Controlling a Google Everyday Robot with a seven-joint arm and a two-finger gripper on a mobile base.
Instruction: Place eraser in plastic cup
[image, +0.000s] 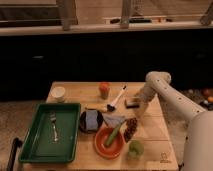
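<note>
Camera view is showing the eraser lying flat on the right part of the wooden tabletop, just to the right of the black-and-white brush. The pincer is hanging at the right end of the eraser, very close to it. Whether it is wide, narrow or holding the block, I cannot tell. The white arm is reaching in from the right side and bending down over the far right corner.

The plastic cup is standing upright near the front edge, well apart from the eraser and just beside an orange bowl. Between eraser and cup a dark brown cluster is lying. Farther left, an orange cup and a white cup are standing at the back, and a green tray is carrying a fork.
</note>
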